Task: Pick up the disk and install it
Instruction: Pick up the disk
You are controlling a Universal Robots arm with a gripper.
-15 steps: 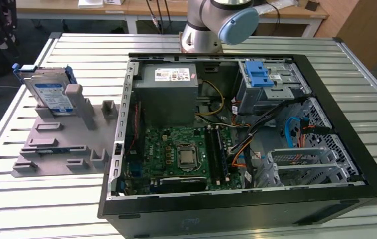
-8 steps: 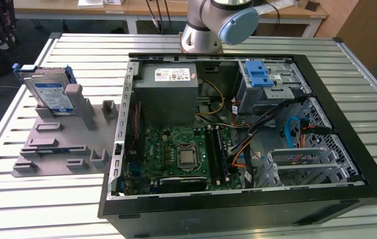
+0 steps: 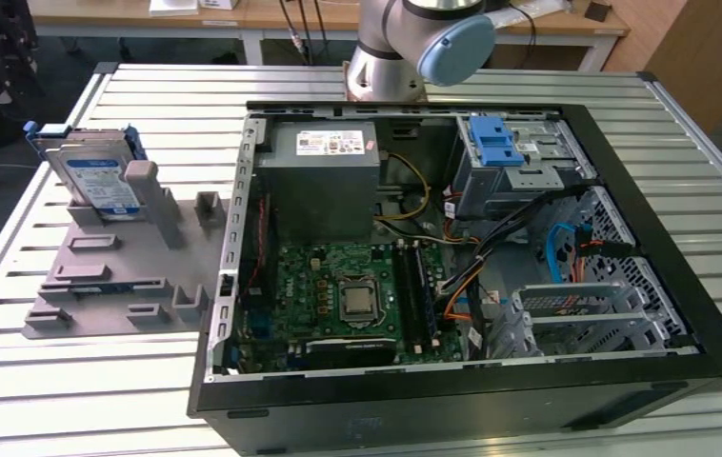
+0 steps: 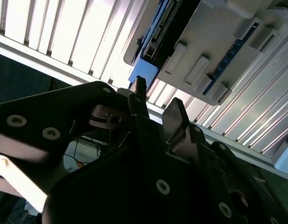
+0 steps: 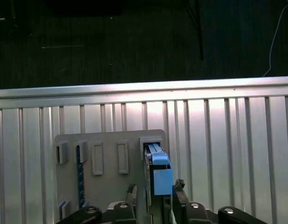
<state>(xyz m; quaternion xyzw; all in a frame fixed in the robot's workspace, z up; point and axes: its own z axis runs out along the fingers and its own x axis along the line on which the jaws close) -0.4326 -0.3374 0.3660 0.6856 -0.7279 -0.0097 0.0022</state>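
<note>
Currently the disk (image 3: 97, 176) stands on edge in its grey fixture (image 3: 94, 286), upper left of the exterior view, presumably for easy grasping; the hand (image 5: 156, 185), parted and empty, faces its top edge.

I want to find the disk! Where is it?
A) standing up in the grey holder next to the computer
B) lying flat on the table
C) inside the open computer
A: the disk stands upright in the grey holder, outside the open computer case.
</note>
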